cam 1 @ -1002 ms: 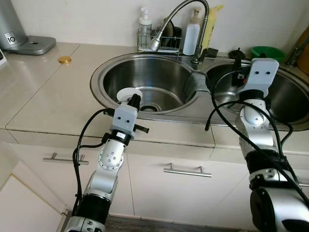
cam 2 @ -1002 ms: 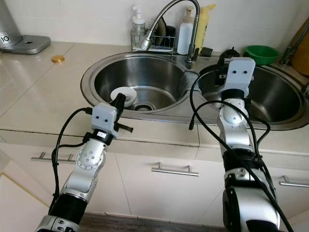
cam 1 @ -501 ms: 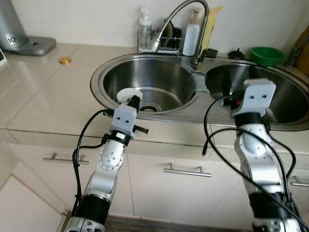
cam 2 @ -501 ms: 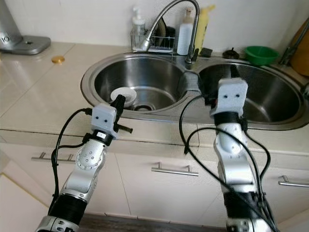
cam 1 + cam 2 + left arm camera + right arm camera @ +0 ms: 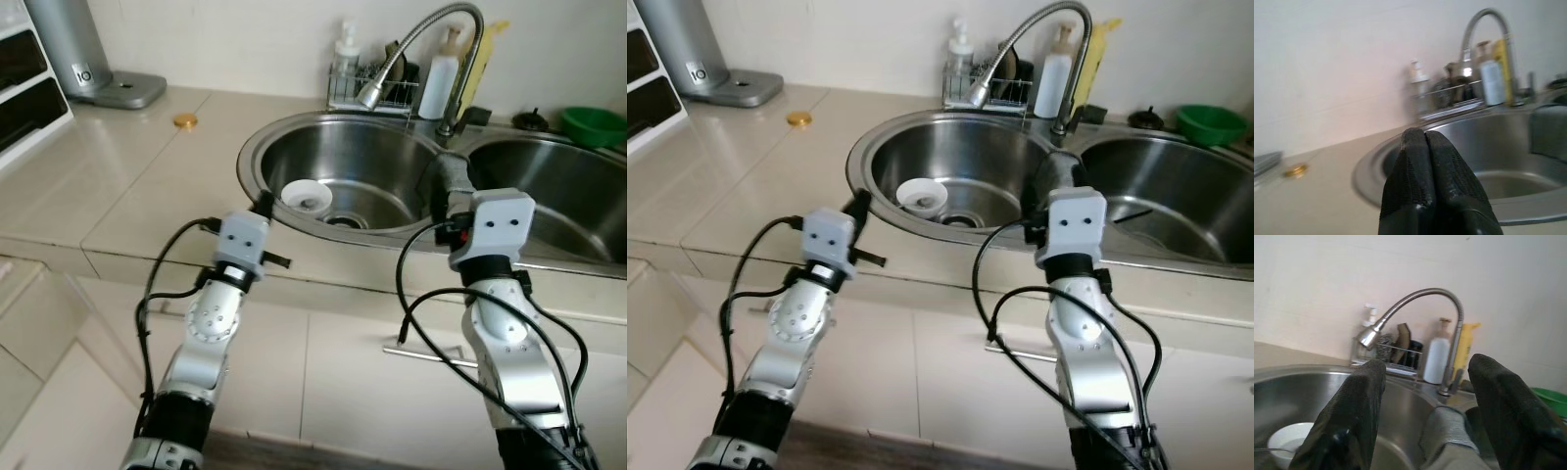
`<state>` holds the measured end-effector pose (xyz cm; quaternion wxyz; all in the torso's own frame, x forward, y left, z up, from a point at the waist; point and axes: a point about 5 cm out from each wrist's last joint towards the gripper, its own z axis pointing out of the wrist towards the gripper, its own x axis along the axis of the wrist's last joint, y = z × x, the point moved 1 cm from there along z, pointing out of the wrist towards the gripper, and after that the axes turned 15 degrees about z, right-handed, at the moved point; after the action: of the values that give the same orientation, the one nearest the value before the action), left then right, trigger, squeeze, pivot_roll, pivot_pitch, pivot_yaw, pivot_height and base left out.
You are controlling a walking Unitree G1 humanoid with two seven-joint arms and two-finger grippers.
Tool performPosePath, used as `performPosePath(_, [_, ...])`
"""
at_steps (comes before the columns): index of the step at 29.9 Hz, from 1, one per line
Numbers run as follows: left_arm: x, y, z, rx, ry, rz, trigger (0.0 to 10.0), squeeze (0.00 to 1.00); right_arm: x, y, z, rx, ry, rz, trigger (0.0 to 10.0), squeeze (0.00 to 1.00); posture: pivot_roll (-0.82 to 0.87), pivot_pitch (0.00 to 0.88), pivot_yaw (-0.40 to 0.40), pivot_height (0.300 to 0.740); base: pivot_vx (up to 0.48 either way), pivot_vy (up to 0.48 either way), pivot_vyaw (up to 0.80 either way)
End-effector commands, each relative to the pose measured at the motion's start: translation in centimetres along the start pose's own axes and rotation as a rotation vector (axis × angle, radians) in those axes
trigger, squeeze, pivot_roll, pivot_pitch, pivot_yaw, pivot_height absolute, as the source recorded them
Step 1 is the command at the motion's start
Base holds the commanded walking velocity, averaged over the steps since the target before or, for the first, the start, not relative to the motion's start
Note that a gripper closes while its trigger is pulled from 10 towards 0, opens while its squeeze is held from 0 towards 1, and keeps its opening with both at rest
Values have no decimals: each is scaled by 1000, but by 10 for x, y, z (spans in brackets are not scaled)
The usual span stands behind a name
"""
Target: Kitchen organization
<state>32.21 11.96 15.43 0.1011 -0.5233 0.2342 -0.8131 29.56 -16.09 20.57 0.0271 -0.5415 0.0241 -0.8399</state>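
A small white bowl (image 5: 306, 196) sits on the bottom of the left basin of the steel double sink (image 5: 257, 147), near the drain. My left gripper (image 5: 1425, 136) is shut with nothing in it. It hovers at the sink's front rim, just left of the bowl. My right gripper (image 5: 1427, 364) is open and empty. It is held in front of the divider between the basins and points toward the faucet (image 5: 1415, 298). A grey cloth (image 5: 453, 176) drapes over that divider, just beyond the right fingers (image 5: 1359, 411).
A wire rack (image 5: 377, 93) with a soap pump (image 5: 345, 54), a white bottle (image 5: 443, 83) and a yellow bottle lines the back wall. A green bowl (image 5: 593, 122) sits at the far right. A gold lid (image 5: 184, 120) and a silver appliance (image 5: 83, 59) stand on the left counter. Drawer handle (image 5: 431, 352) below.
The camera has shifted, so the sink now sits further right in view. My right arm has drawn back from over the right basin to the front of the divider. The left arm holds its pose.
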Motion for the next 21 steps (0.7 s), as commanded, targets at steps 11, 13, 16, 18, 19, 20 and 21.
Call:
performPosePath(11, [17,4,3,-11,98,-24,10000,0,4,19,-12,-87,-13,-102,10000,0,91,0,-42,740,0,91,-693])
performPosePath(13, [17,4,4,-14,103,-25,10000,0,3,23,-21,-91,-23,-126,10000,0,91,0,-42,740,0,0,-800])
performPosePath(16, [17,4,4,-18,104,-21,10000,0,3,23,-26,-82,-25,-127,10000,0,91,0,-42,740,0,0,-800])
performPosePath(18, [18,5,4,-24,105,-15,10000,0,2,23,-30,-81,-33,-125,10000,0,91,0,-42,740,0,0,-800])
performPosePath(19, [18,6,4,-31,108,-10,10000,0,0,23,-33,-86,-49,-124,10000,0,91,0,-42,740,0,0,-800])
performPosePath(20, [19,6,4,-35,112,-11,10000,0,-2,24,-36,-86,-58,-129,10000,0,80,0,-40,740,0,0,-800])
performPosePath(21, [19,7,4,-37,114,-11,10000,0,-3,24,-38,-86,-63,-133,10000,0,80,0,-40,740,0,0,-800])
